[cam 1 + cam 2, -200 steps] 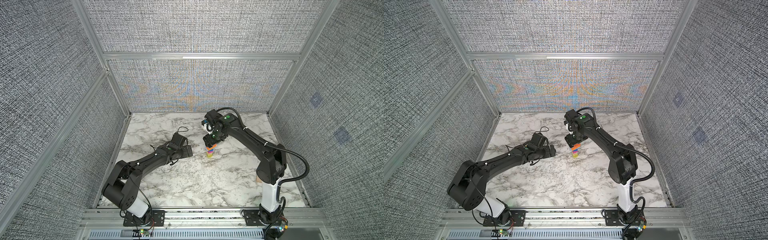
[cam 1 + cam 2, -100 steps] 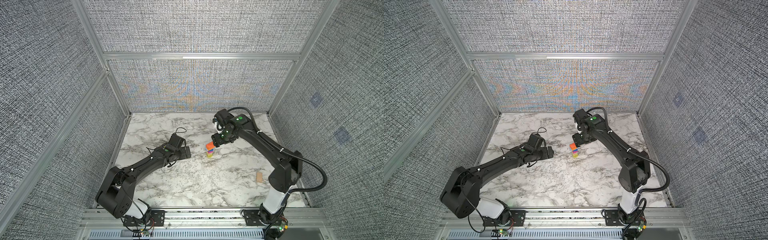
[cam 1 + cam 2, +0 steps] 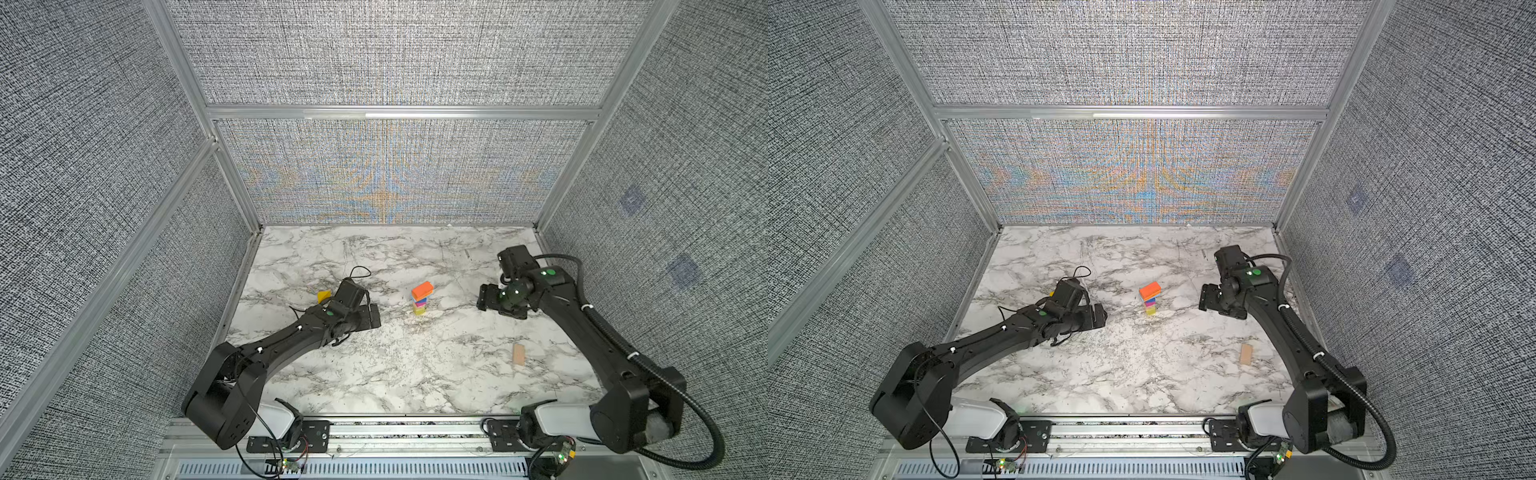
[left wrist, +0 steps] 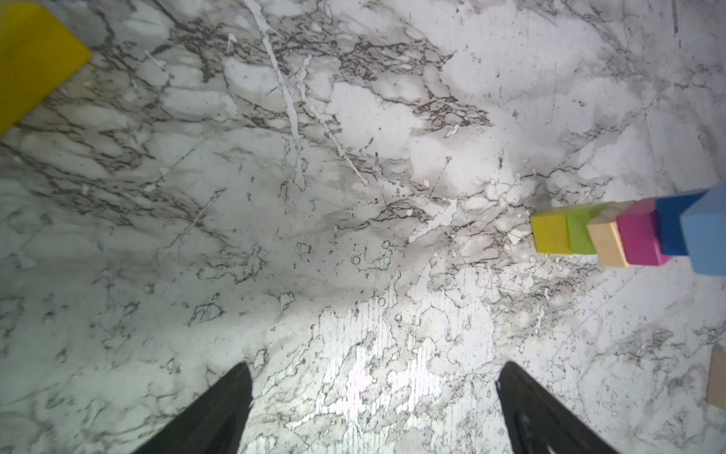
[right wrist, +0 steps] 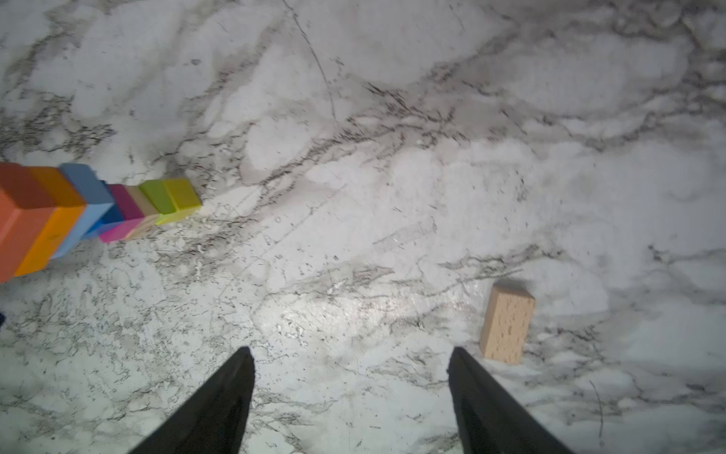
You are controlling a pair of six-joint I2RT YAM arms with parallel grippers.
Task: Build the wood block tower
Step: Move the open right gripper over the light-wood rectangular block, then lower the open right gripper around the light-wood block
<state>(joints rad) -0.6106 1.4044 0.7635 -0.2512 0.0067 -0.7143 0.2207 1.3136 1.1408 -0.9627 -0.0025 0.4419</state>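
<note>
Two loose pieces lie off the tower (image 3: 422,298) on the bench (image 3: 374,374): wedge (image 3: 324,296) near left tool (image 3: 374,316), on its side away from tower; plank (image 3: 518,354), long axis near-to-far, nearer right tool (image 3: 483,298); both tools apart, empty.

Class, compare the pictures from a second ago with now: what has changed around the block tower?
The right gripper left the orange slab atop the tower and drew back to the right, open and empty. The tower and the open left gripper stayed roughly in place.
</note>
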